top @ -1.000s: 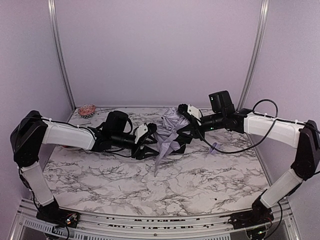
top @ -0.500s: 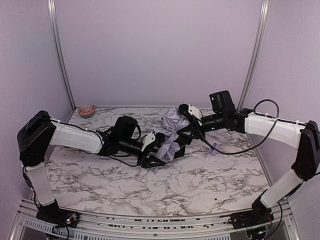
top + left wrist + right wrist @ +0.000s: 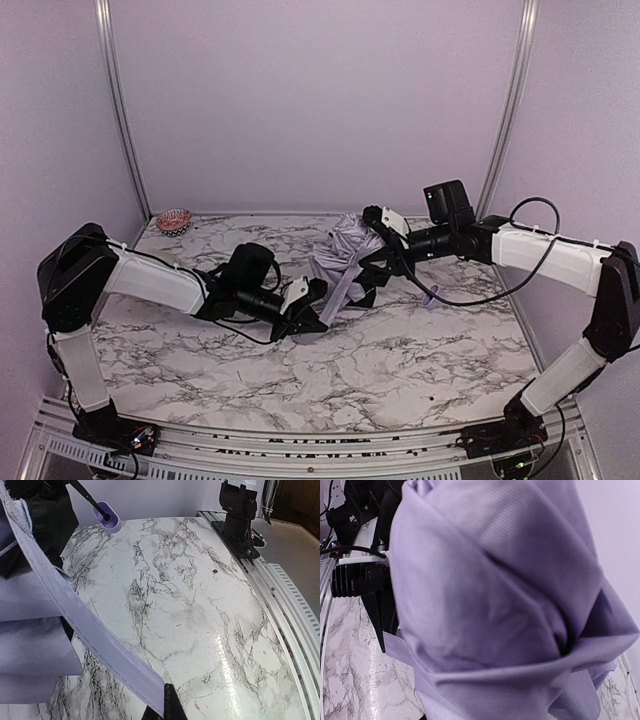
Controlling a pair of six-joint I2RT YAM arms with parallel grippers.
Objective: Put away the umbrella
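Lavender umbrella point(image 3: 345, 262), bunched in loose folds, sits between both claws just above the table point(image 3: 400, 360). The left claw point(image 3: 312, 318) pinches the end of its flat strap point(image 3: 75, 625). The right claw point(image 3: 372, 250) clamps the bundle, and the handle point(image 3: 107, 516) lies beneath that arm.

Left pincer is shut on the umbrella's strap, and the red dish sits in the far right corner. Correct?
No: the dish sits in the far left corner, as the top view shows. The left pincer is indeed shut on the strap of the umbrella.
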